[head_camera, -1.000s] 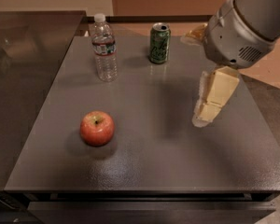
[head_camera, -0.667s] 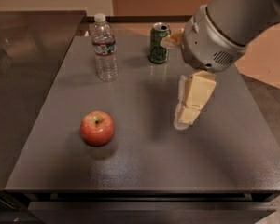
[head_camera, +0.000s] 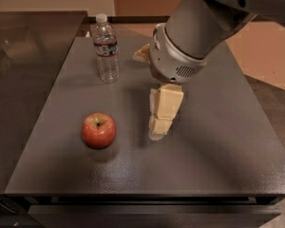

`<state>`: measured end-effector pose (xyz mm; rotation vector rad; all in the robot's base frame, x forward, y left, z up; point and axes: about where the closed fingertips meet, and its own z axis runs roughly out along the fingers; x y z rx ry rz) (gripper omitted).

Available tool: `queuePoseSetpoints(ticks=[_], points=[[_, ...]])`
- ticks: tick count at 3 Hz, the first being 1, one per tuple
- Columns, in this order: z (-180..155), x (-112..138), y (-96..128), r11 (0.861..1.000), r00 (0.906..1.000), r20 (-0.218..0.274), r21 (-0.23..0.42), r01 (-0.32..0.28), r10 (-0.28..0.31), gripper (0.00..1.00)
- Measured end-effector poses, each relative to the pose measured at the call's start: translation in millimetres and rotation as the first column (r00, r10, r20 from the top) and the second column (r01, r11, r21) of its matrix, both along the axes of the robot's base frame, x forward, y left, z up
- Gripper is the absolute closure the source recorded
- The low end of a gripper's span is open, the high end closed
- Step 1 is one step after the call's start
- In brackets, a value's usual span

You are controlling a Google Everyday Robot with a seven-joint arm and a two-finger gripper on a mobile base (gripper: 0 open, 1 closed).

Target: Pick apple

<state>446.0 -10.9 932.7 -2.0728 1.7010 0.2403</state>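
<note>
Apple (head_camera: 99, 130) sat untouched on the counter (head_camera: 218, 146), toward its 8 o'clock side, stem up. Claw (head_camera: 159, 129) hung near at the apple's 3 o'clock, apart from it; it was released, not clenched. Reaching, grasping and lifting all remained. Water bottle (head_camera: 107, 49) stood at the apple's 12 o'clock, its label unreadable.

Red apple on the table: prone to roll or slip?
Likely rolls if nudged: round red apple sits stem-up on flat grey table. Smooth skin may slip. The end effector hangs beside it, apart.
</note>
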Motion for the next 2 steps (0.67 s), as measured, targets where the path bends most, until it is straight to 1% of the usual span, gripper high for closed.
queuePoseSetpoints(ticks=[1,2], points=[[-19,-1,23,0.999,0.9987,-0.016,-0.018,-0.048,0.048,0.00],[-37,-2,43,0.995,0.9945,-0.046,-0.027,-0.095,0.094,0.00]])
